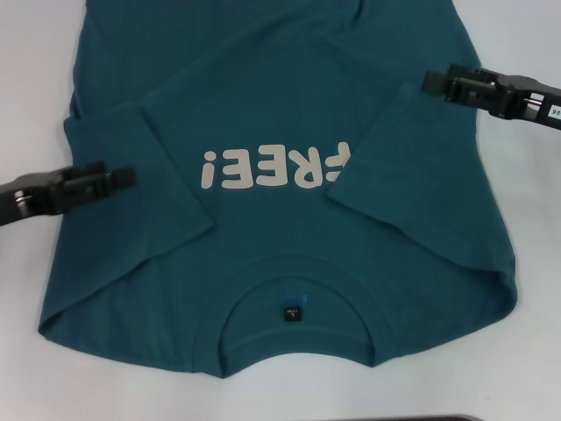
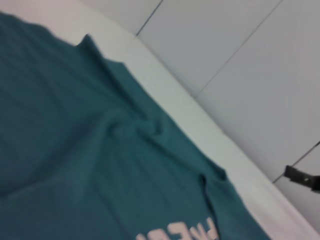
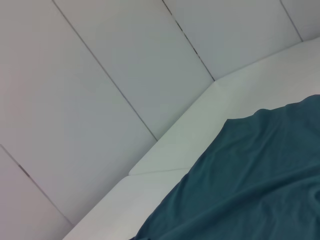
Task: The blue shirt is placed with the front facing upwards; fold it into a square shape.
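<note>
A white table (image 1: 26, 88) fills our head view; on it the blue shirt (image 1: 280, 105) lies front up, collar at lower centre, both sleeves folded inward, soft matte cotton with cream lettering; its long axis runs top to bottom between our left gripper (image 1: 123, 178), mid-left, and right gripper (image 1: 431, 82), upper right; the right one is parted; whether the left is we cannot tell.
</note>
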Action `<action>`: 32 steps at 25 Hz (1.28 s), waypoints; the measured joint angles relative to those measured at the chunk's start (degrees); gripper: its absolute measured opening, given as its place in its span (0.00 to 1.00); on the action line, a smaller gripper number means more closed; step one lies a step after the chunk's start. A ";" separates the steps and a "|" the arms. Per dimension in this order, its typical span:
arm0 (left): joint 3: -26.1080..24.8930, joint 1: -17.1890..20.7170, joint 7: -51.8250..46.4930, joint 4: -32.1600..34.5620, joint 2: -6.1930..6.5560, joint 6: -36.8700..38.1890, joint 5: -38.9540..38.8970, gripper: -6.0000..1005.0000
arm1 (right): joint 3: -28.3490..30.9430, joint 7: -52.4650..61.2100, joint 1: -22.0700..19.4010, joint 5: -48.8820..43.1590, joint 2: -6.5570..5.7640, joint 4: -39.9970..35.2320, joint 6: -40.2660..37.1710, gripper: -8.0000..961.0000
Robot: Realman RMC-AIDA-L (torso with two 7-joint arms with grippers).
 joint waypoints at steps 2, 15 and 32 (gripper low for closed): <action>0.02 0.60 -1.08 0.01 0.81 0.06 0.87 0.86 | -0.07 0.02 -0.01 0.00 0.04 -0.03 0.05 0.98; -0.67 2.13 -7.65 -2.95 2.76 -1.64 8.16 0.86 | 0.39 0.42 0.07 0.17 0.05 0.28 0.34 0.98; -1.00 2.74 -9.16 -3.58 3.48 -1.34 12.89 0.86 | 1.00 0.66 -0.05 1.76 -0.04 0.45 0.71 0.98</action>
